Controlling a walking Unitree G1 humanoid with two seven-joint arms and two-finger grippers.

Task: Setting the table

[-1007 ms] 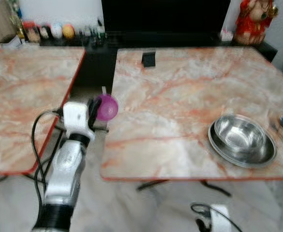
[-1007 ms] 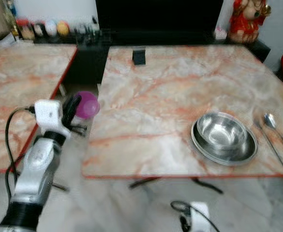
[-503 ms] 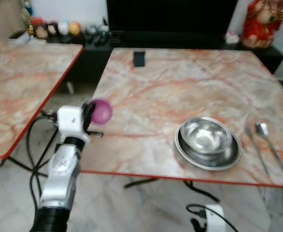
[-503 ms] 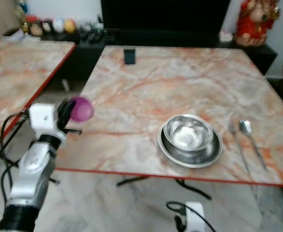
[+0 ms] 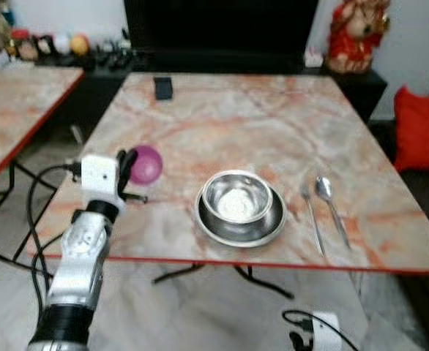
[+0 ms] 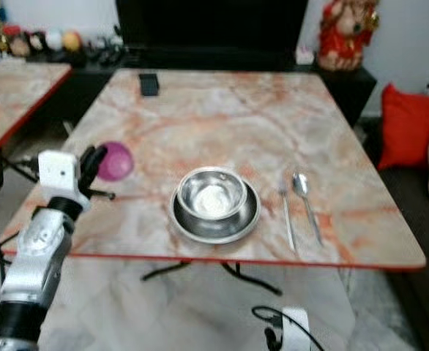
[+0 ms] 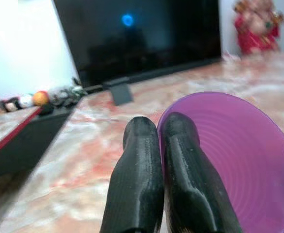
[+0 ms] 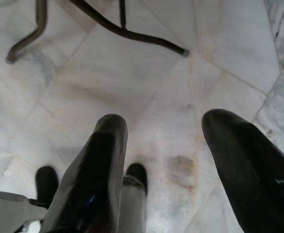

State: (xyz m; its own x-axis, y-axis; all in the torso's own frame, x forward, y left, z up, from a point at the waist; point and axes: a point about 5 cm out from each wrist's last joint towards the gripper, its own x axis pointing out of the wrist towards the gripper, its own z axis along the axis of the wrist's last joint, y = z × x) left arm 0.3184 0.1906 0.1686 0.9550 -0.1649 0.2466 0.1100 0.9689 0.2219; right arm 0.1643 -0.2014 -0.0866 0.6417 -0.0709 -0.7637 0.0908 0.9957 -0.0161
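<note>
Left tool (image 7: 159,145) pinched nearly closed on the rim of one purple cup (image 5: 146,164), one black finger inside the wall and one outside, cup held above the left edge of the marble tabletop (image 5: 222,117); in the left wrist view, cup's lower edge cut off by the frame. The cup does not touch the tabletop. Silver left arm (image 5: 79,256) rising from below, black cable (image 5: 35,212) looping beside it.

Right tool (image 8: 166,160) hanging low over the pale tiled floor (image 8: 132,73), two fingers spread wide apart, nothing between them; black table legs (image 8: 108,24) crossing the floor beyond, dark blurred shapes near the fingers hard to make out.

On the tabletop: one steel bowl (image 5: 236,201) sitting in one steel plate (image 5: 241,223), near the front edge; just right of these, one fork (image 5: 311,219) and one spoon (image 5: 330,205) side by side, apart from the plate. One small dark object (image 5: 162,88) at the far side, too blurred to identify.

Second marble tabletop (image 5: 17,110) at the left, cut off by the frame. Beyond, a dark screen (image 5: 218,25), a row of small blurred items (image 5: 50,45) on a low shelf, one red figurine (image 5: 355,33). One red cushion (image 5: 419,128) at the right.
</note>
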